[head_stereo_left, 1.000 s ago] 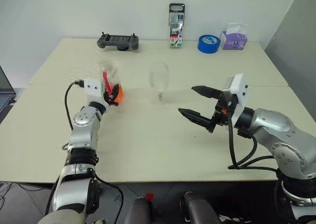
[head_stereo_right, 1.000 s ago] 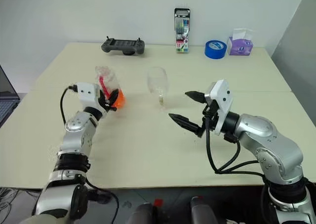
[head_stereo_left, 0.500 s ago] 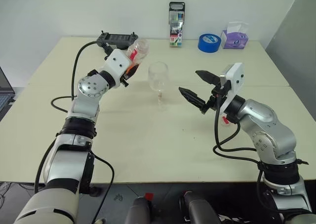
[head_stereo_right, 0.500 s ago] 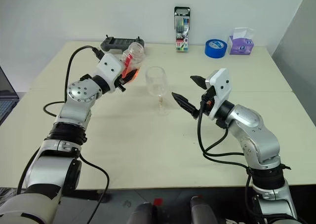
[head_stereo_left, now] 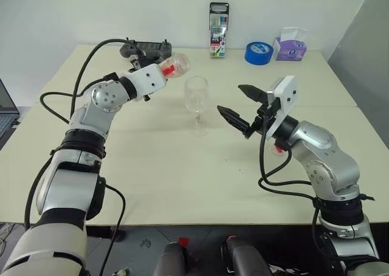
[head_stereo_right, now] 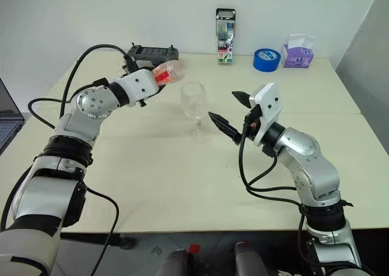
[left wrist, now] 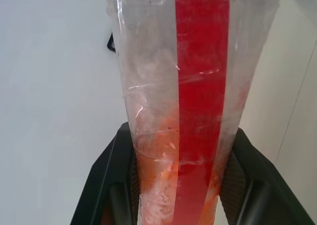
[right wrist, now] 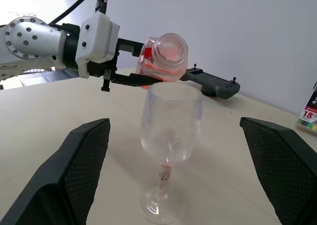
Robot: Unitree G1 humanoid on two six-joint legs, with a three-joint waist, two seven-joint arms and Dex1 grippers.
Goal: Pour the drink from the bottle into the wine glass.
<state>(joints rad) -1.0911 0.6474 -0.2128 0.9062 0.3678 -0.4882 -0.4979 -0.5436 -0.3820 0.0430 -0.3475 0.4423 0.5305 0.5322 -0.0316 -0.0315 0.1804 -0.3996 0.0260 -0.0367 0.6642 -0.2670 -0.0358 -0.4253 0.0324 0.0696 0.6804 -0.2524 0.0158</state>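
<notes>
Bottle (head_stereo_left: 172,67) raised, tipped beside glass (head_stereo_left: 196,96); table (head_stereo_left: 182,172).

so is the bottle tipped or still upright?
Tipped: the bottle lies about level in the left gripper, mouth toward the wine glass, which looks empty.

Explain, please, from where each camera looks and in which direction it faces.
Head eyes: from the head, forward and down on the table; both arms show.
Left wrist: along the left gripper, shut on the tilted bottle; black fingers show.
Right wrist: between the open right gripper fingers, toward the wine glass.
Shared: the right wrist and head views both show the glass, the bottle and the game controller.
</notes>
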